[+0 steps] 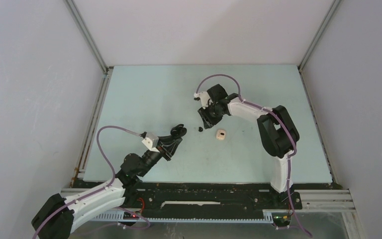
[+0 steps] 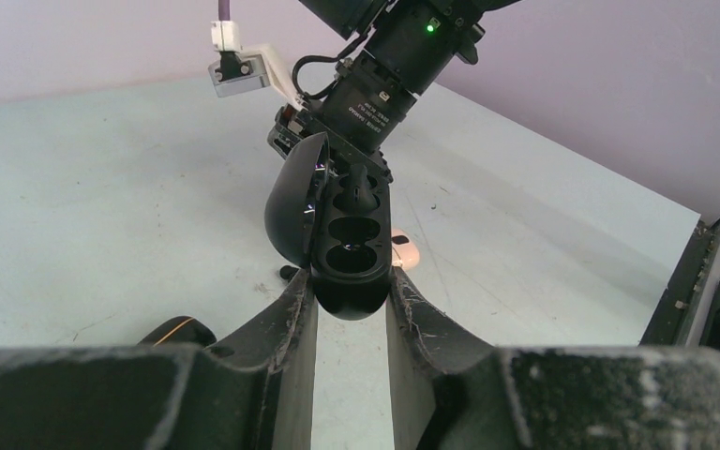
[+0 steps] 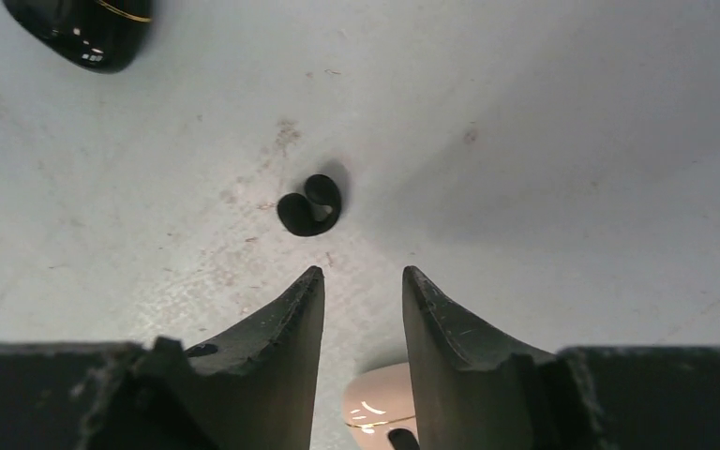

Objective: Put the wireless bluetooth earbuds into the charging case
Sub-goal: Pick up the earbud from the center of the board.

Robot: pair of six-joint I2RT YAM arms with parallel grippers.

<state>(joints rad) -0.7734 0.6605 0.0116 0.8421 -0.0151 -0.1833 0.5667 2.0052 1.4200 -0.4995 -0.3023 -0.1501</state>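
Note:
My left gripper is shut on an open black charging case and holds it above the table, its lid swung to the left. The gripper also shows in the left wrist view. A small curled black earbud lies on the table between the two grippers and also shows in the right wrist view. My right gripper is open and empty, and in its own view the fingertips hang just short of the earbud.
A beige case lies just right of the earbud, under my right fingers. A second black case with a gold line lies on the table below my left gripper. Grey walls close in the table on three sides.

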